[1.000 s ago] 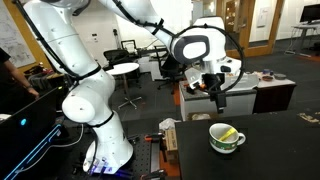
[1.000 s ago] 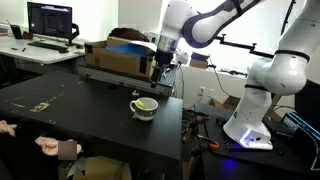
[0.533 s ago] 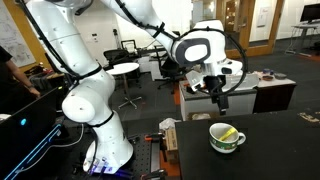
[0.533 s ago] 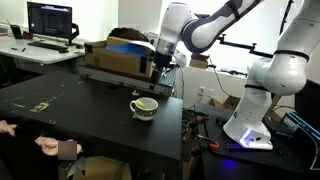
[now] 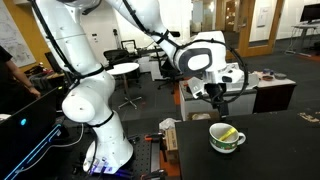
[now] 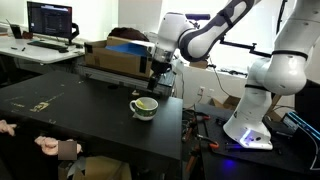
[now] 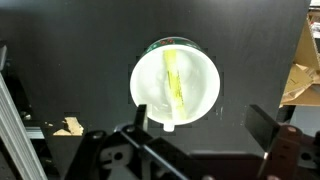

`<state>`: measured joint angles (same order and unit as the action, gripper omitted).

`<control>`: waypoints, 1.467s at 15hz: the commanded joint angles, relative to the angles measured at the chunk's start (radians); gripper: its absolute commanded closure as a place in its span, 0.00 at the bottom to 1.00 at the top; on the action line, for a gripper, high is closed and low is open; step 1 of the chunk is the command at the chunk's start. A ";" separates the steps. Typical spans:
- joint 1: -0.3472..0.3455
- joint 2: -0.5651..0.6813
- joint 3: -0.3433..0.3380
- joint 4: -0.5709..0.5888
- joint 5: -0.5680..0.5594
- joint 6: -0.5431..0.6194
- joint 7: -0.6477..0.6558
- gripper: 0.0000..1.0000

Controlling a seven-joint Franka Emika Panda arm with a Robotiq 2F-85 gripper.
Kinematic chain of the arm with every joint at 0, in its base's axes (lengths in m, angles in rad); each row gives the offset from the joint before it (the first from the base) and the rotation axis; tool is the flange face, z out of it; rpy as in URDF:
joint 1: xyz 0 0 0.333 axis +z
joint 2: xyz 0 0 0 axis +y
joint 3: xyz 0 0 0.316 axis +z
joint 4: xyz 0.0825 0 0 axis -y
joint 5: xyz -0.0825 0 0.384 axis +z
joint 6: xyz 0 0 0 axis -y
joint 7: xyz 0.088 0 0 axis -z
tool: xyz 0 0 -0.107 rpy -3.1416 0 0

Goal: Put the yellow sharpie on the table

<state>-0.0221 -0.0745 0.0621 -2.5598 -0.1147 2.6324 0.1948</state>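
Note:
The yellow sharpie (image 7: 175,80) lies inside a white and green mug (image 7: 150,85) in the wrist view. The mug (image 5: 228,139) stands on the dark table (image 5: 270,150) in both exterior views, with the sharpie (image 5: 229,132) leaning across its opening. In the second exterior view the mug (image 6: 144,107) sits near the table's (image 6: 90,120) far edge. My gripper (image 5: 220,100) hangs above the mug, apart from it, also seen in an exterior view (image 6: 153,82). In the wrist view its fingers (image 7: 200,125) are spread wide and hold nothing.
A cardboard box (image 6: 118,55) with a blue top stands behind the table. A monitor (image 6: 50,20) is on a desk at the back. Pinkish objects lie below the table's near edge. Office chairs (image 5: 125,70) stand behind the robot base (image 5: 100,140).
The gripper has come down a little toward the mug and the arm's wrist has shifted. The mug and sharpie have not moved.

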 commanded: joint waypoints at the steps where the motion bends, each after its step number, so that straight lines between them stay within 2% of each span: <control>1: 0.003 0.041 -0.011 -0.004 -0.025 0.058 0.055 0.00; 6: -0.007 0.085 -0.048 0.014 -0.028 0.087 0.040 0.00; 9: -0.008 0.094 -0.068 0.025 -0.024 0.080 0.036 0.09; 11: -0.003 0.105 -0.073 0.036 -0.031 0.075 0.035 0.11; 17: 0.010 0.146 -0.065 0.074 0.012 0.062 -0.042 0.08; 22: 0.011 0.190 -0.061 0.105 0.050 0.053 -0.117 0.09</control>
<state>-0.0156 0.0840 -0.0009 -2.4882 -0.0996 2.7026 0.1363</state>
